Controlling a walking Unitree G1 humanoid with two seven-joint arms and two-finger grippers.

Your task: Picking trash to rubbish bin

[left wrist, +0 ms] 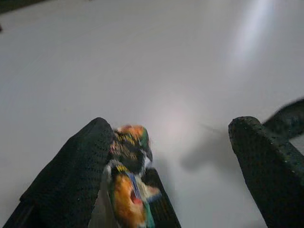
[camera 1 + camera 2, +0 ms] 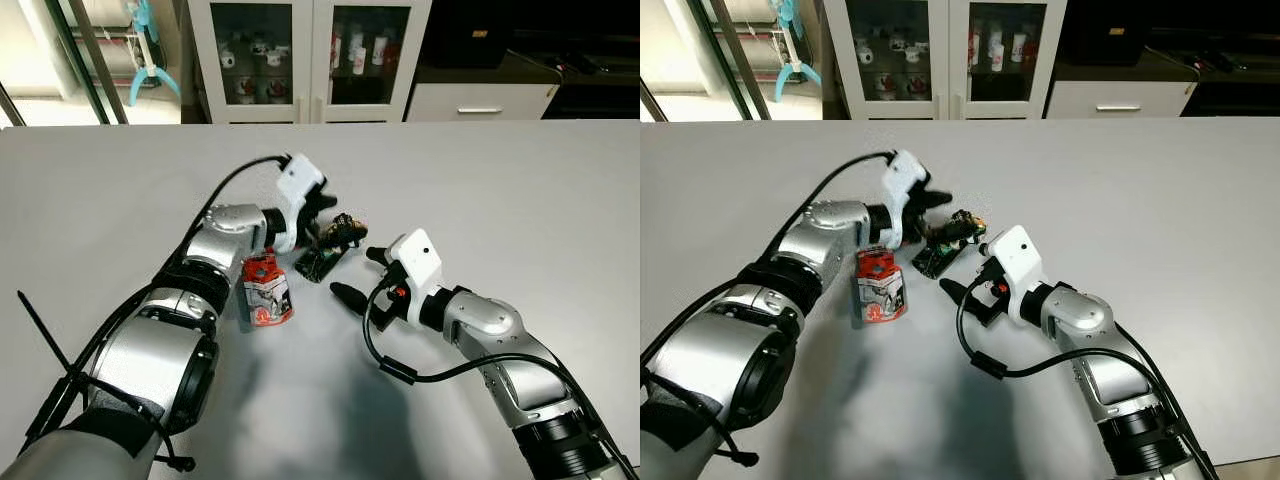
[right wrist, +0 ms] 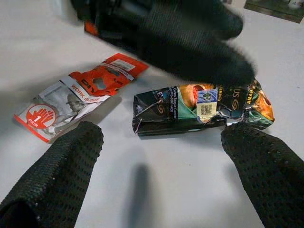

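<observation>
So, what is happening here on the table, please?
The robot is working over two pieces of trash on a grey table. Its left gripper is open at a crumpled dark snack wrapper, with one finger just above the wrapper. Its right gripper is also open, low over the table and pointing at the same wrapper from the other side. A red and white work-gloves package lies beside the left forearm, untouched. Nothing is gripped or lifted yet.

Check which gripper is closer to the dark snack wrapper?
Left. The left gripper is right at the dark snack wrapper, one finger just above it, fingers open. The right gripper sits just short of it on the near side, open.
</observation>
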